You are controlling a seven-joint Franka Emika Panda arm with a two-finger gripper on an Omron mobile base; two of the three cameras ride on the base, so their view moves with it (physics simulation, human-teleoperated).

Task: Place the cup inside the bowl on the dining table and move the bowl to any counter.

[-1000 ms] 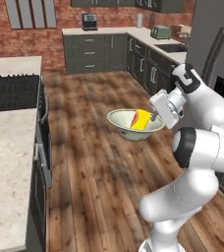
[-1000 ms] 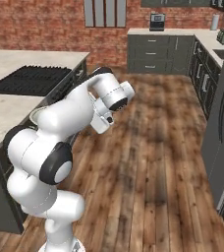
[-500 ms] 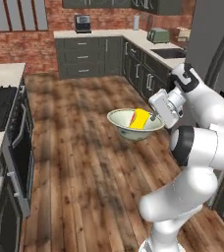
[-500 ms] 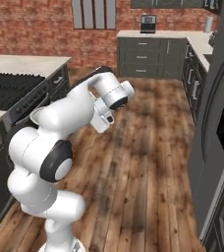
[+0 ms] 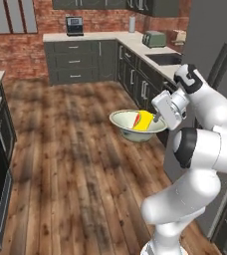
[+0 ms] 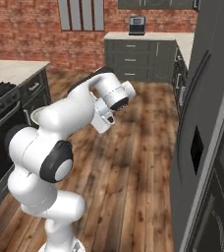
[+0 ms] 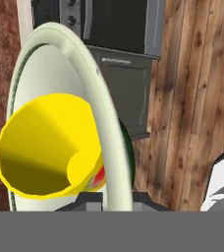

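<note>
Yellow cup [image 5: 145, 121] lying inside bowl [image 5: 127, 121] | pincer [image 5: 158, 118] clamped on bowl rim | bowl aloft over open wood floor [image 5: 75, 164], counter [image 5: 135, 40] well beyond

The counter [image 5: 110, 36] runs along the brick wall and turns a corner, carrying a coffee machine [image 5: 74, 25] and a toaster [image 5: 154, 39].

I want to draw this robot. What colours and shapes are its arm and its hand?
The arm is glossy white, made of fat rounded tube sections, with dark grey rings at the joints. Its hand is a white boxy block. The gripper ends in two small dark finger tips. No cables or markings show.
</note>
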